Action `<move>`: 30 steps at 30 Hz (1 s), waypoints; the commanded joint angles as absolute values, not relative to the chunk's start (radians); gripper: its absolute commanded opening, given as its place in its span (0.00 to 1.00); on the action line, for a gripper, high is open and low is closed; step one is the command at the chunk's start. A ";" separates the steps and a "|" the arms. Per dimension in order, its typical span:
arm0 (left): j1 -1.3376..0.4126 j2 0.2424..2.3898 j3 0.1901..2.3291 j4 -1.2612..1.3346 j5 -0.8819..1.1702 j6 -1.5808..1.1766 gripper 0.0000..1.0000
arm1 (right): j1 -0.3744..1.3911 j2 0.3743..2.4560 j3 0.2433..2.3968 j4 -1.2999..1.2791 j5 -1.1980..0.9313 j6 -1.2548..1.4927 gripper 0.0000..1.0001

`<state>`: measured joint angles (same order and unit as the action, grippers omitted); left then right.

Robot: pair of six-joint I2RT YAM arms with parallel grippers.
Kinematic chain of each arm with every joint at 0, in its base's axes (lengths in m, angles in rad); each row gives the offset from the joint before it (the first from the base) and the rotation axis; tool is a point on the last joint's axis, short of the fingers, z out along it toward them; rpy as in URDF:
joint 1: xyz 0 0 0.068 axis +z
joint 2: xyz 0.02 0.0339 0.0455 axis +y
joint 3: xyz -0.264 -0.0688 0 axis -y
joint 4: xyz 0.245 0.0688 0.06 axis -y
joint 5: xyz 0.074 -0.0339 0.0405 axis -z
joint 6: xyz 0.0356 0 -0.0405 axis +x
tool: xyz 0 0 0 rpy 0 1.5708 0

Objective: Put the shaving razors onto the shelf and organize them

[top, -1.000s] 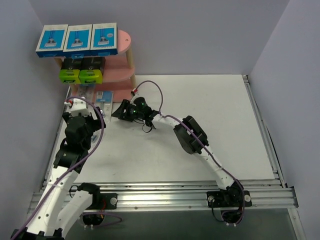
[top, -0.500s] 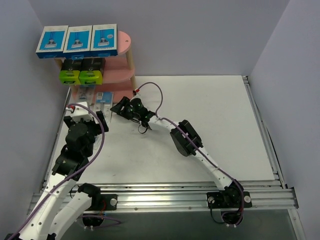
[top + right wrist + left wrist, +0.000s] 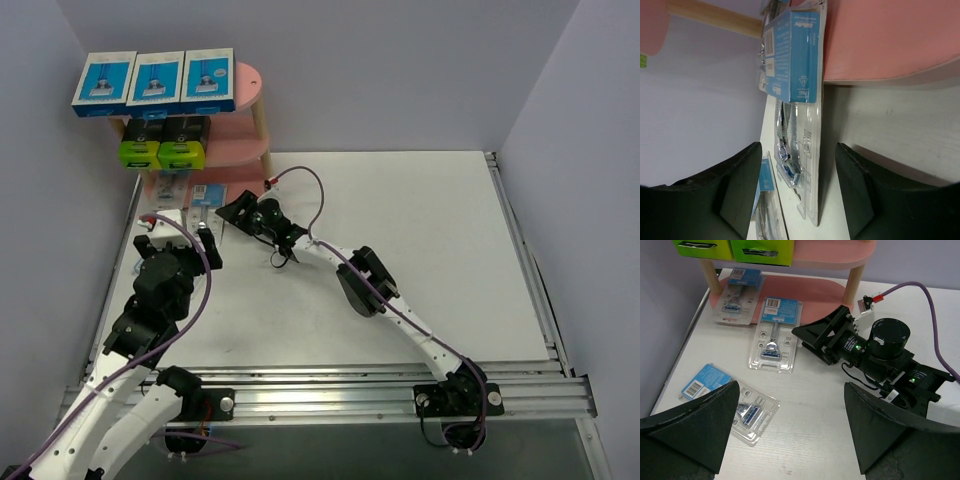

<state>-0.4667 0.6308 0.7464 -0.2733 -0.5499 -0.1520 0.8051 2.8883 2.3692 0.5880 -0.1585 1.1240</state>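
The white table [image 3: 420,230] fills most of the overhead view, walled in by pale lilac panels. In the upper left corner stands the pink shelf [image 3: 250,78], three oval boards on pale wooden posts.

The right arm [image 3: 385,300] stretches from the bottom right of the frame diagonally up to the shelf's foot. The left arm [image 3: 150,305] rises along the left edge.

On the top board sit three flat blue-and-white boxes [image 3: 157,80] in a row, side by side. On the middle board are two black boxes with lime-green ends [image 3: 162,140], touching each other, green ends facing out.

The left gripper [image 3: 790,430] hangs above the table in front of the shelf, its jaws spread wide with nothing between them.

The right gripper [image 3: 812,334] lies low at the shelf's base, pointing left in the left wrist view. Its fingers are partway apart and clamp nothing, the tips just beside the right edge of a clear blister pack [image 3: 774,335]. That pack has its blue card end on the front edge of the bottom board and its razor end on the table.

Another blister pack [image 3: 740,297] lies on the bottom board, at upper left of the wrist view. A third blister pack [image 3: 732,410] lies flat on the table at lower left, partly hidden by the left gripper's finger.
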 commanded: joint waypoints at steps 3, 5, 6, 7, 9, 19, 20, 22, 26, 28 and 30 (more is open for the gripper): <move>-0.486 0.612 0.749 -0.239 -0.568 -0.144 0.94 | 0.831 2.951 2.424 0.601 -0.133 1.114 0.57; -0.494 0.609 0.749 -0.241 -0.572 -0.144 0.94 | 0.834 2.956 2.427 0.603 -0.133 1.115 0.57; -0.495 0.607 0.749 -0.242 -0.574 -0.144 0.94 | 0.836 2.957 2.427 0.604 -0.133 1.115 0.57; -0.499 0.604 0.749 -0.242 -0.574 -0.144 0.94 | 0.836 2.958 2.427 0.604 -0.135 1.115 0.57; -0.502 0.603 0.749 -0.241 -0.575 -0.144 0.94 | 0.838 2.959 2.427 0.606 -0.137 1.117 0.56; -0.515 0.592 0.746 -0.247 -0.577 -0.144 0.94 | 0.836 2.980 2.442 0.621 -0.149 1.137 0.50; -0.517 0.591 0.746 -0.247 -0.577 -0.144 0.94 | 0.836 2.982 2.442 0.630 -0.153 1.140 0.49; -0.518 0.589 0.746 -0.248 -0.578 -0.144 0.94 | 0.834 2.987 2.442 0.635 -0.155 1.146 0.43; -0.520 0.589 0.744 -0.247 -0.580 -0.146 0.94 | 0.830 2.993 2.439 0.647 -0.161 1.158 0.34; -0.520 0.589 0.744 -0.247 -0.581 -0.144 0.94 | 0.827 2.991 2.431 0.653 -0.166 1.164 0.28; -0.522 0.589 0.744 -0.249 -0.581 -0.144 0.94 | 0.824 2.991 2.424 0.663 -0.166 1.169 0.24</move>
